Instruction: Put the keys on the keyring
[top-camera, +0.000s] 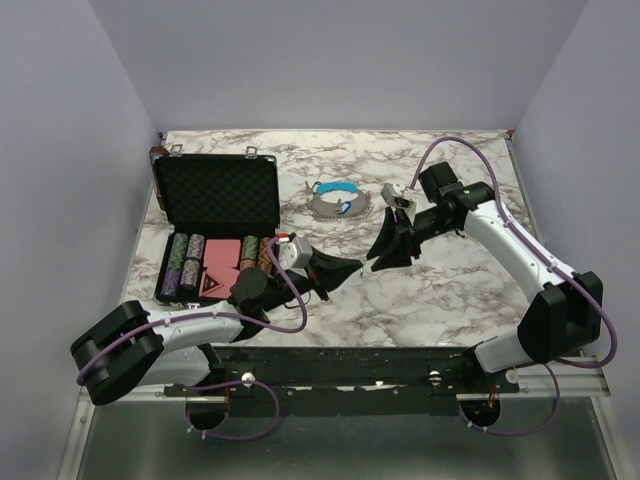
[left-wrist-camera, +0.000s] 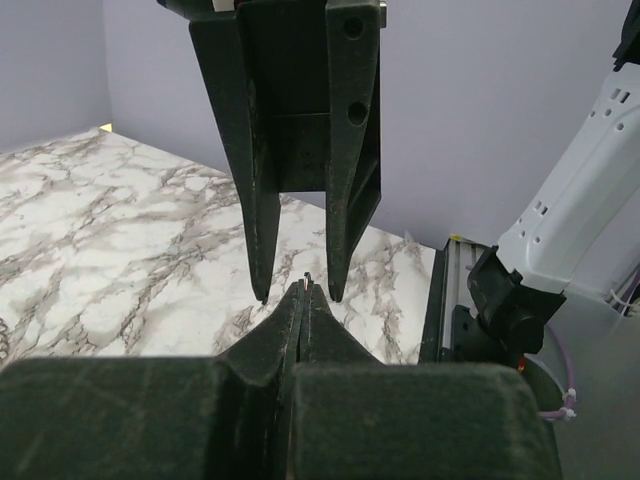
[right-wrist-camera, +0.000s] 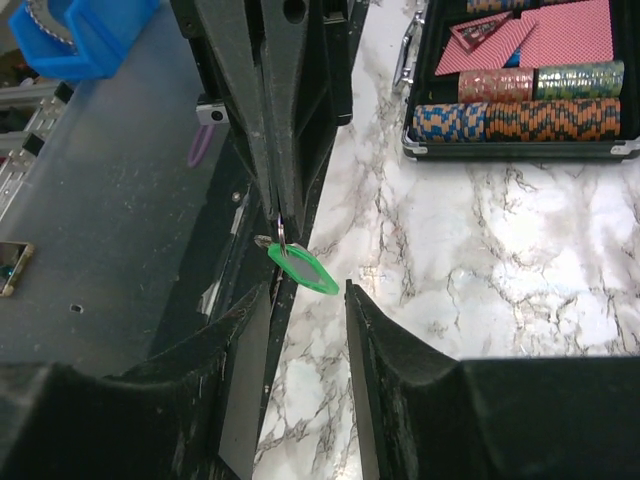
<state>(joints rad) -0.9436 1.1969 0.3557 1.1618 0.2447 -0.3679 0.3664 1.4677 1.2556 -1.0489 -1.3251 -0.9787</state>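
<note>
My left gripper (top-camera: 347, 268) is shut on the thin metal ring of a green-headed key (right-wrist-camera: 305, 268), which hangs from its tip above the marble table. Only a sliver of that metal shows at the shut tips in the left wrist view (left-wrist-camera: 305, 283). My right gripper (top-camera: 384, 258) is open and empty, facing the left one tip to tip. In the right wrist view its fingers (right-wrist-camera: 372, 340) stand either side of the green key without touching it. The keyring (top-camera: 335, 203), a grey loop with a bright blue segment, lies on the table behind both grippers.
An open black foam-lined case (top-camera: 215, 195) with poker chips and red cards sits at the left; it also shows in the right wrist view (right-wrist-camera: 520, 95). The table's front rail (top-camera: 400, 360) runs along the table's near edge. A blue bin (right-wrist-camera: 80, 35) lies off the table.
</note>
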